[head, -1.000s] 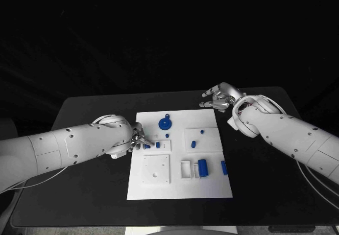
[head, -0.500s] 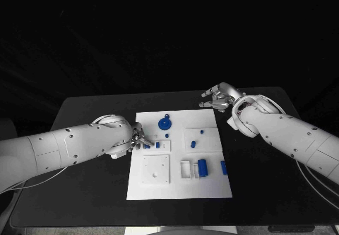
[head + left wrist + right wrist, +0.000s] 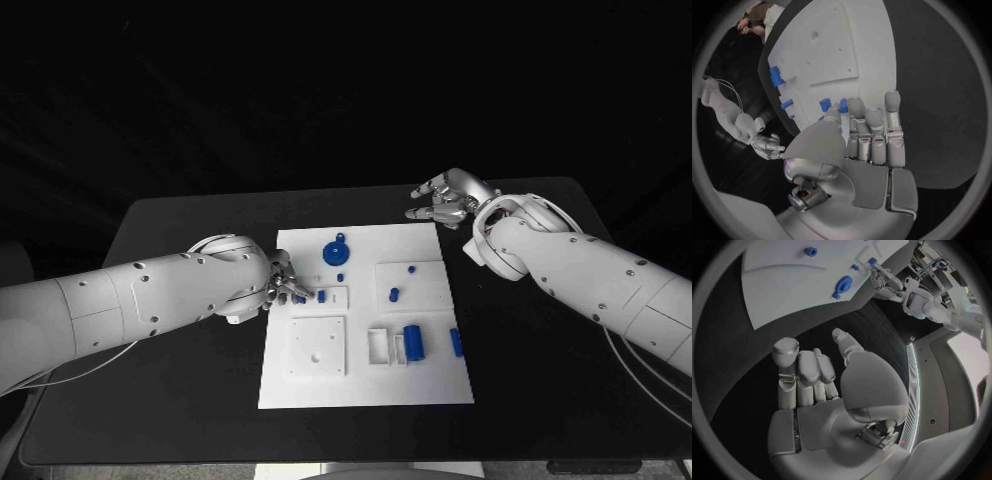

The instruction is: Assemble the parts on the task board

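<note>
The white task board (image 3: 369, 375) lies mid-table. My left hand (image 3: 280, 284) rests at the board's left edge. In the left wrist view, the left hand (image 3: 870, 137) has its thumb tip and a fingertip on either side of a small blue part (image 3: 843, 105); in the head view that small blue part (image 3: 300, 296) sits on a raised white block (image 3: 333, 296). My right hand (image 3: 447, 198) hovers over the black table beyond the board's far right corner, holding nothing. A blue disc (image 3: 338, 250) and a large blue cylinder (image 3: 414, 342) sit on the board.
More small blue parts stand on the board: a peg (image 3: 413, 269), a short piece (image 3: 394, 294) and one at the right edge (image 3: 457, 343). A square white plate (image 3: 319, 345) lies at the near left. The right wrist view shows the blue disc (image 3: 842, 286) and the board (image 3: 786, 285).
</note>
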You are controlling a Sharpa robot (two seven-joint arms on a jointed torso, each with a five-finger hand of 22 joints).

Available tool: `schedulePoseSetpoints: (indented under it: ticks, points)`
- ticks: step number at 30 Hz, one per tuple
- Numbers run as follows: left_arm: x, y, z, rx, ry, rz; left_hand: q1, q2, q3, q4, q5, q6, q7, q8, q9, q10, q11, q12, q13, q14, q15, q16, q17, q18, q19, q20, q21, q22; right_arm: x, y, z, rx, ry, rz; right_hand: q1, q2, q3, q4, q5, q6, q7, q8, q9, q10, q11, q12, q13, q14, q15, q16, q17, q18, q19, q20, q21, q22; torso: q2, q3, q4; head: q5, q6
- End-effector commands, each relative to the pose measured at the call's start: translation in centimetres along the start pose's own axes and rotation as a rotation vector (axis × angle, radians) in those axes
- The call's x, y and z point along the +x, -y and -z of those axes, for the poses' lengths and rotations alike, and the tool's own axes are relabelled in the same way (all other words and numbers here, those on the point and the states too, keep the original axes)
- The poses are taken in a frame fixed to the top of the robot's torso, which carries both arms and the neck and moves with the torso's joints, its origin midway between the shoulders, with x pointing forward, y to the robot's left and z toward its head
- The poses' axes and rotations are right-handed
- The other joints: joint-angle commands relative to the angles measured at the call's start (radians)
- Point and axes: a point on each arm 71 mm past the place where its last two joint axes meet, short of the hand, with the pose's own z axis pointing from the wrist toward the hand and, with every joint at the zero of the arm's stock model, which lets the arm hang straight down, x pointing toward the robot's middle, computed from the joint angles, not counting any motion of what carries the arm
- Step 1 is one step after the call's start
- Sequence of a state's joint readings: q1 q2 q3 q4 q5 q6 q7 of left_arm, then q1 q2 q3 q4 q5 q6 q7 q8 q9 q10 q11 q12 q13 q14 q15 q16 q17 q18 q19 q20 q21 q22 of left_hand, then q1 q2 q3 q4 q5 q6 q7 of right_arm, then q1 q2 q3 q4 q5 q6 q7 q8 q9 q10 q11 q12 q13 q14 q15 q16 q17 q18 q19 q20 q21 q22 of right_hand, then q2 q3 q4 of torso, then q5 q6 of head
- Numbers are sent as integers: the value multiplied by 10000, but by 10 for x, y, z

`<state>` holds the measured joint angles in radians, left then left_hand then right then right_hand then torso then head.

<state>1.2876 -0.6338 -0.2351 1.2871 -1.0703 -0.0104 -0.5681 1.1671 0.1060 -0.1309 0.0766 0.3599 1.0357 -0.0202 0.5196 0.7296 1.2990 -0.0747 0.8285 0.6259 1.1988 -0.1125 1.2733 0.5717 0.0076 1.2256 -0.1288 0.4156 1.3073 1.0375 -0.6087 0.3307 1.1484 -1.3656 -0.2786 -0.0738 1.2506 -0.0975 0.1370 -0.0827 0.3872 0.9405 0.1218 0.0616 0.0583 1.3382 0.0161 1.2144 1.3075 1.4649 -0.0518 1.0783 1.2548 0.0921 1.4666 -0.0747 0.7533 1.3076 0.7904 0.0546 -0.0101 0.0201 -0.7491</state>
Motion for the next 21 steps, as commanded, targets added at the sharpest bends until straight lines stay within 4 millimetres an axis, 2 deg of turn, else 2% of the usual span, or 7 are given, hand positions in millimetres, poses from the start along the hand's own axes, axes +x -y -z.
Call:
schedulePoseSetpoints:
  ticks: [1,10,12,17,18,19,21]
  points:
    - [6,-1,-1,-142,-157,-104,5,-119,9,55,53,-63,-18,-25,-8,-79,11,-27,-12,28,26,-35,-15,14,44,11,-42,191,0,-1,0,-91,-40,59,-72,-4,-11,66,37,64,-20,-22,15,-27,-25,-41,68,4,-36,-40,-11,177,290,15,-37,871,-3,6,0,-5,-8]
    - [6,-2,-2,-198,-232,-154,-102,-328,-98,138,-69,-43,-10,-14,-14,-86,19,-22,-9,17,33,-39,-18,12,34,16,-47,188,0,-1,0,-88,-33,61,-72,-4,-11,66,37,64,-20,-22,15,-27,-25,-41,68,4,-36,-40,-11,177,290,15,-37,871,-3,2,2,-19,-9]
    - [6,-2,-2,-206,-248,-165,-217,-455,-185,218,-291,-23,0,2,-10,-83,27,-17,-8,21,36,-36,-18,14,37,18,-45,190,0,-1,0,-88,-31,61,-72,-4,-11,66,37,64,-20,-22,15,-27,-25,-41,68,4,-36,-40,-11,177,290,15,-37,871,-2,-1,5,-23,-4]
    - [6,-2,-2,-214,-252,-161,-557,-684,-202,430,-586,-16,27,29,7,-87,42,-17,-11,21,49,-42,-25,25,38,30,-55,186,0,-1,0,-87,-26,62,-72,-4,-11,66,37,64,-20,-22,15,-27,-25,-41,68,4,-36,-40,-11,177,290,15,-37,871,-2,-2,7,-24,-6]
    - [6,-2,-2,-215,-253,-159,-613,-726,-184,457,-762,-12,33,36,11,-85,46,-18,-13,21,51,-41,-25,27,41,32,-56,187,0,-1,0,-88,-25,62,-72,-4,-11,66,37,64,-20,-22,15,-27,-25,-41,68,4,-36,-40,-11,177,290,15,-37,871,-2,-2,7,-24,-6]
    - [6,-2,-2,-215,-255,-157,-684,-771,-163,493,-1101,-10,44,44,17,-84,51,-18,-14,19,55,-42,-26,29,41,36,-57,187,0,-1,0,-88,-25,62,-72,-4,-11,66,37,64,-20,-22,15,-27,-25,-41,68,4,-36,-40,-11,177,290,15,-37,871,-2,-2,4,-26,-5]
    - [6,-2,-2,-213,-260,-148,-814,-928,52,600,-1294,-8,42,58,25,-84,52,-15,-16,19,61,-42,-29,37,43,44,-61,189,0,-1,0,-89,-26,62,-72,-4,-11,66,37,64,-20,-22,15,-27,-25,-41,68,4,-36,-40,-11,177,290,15,-37,871,0,-2,5,-28,-11]
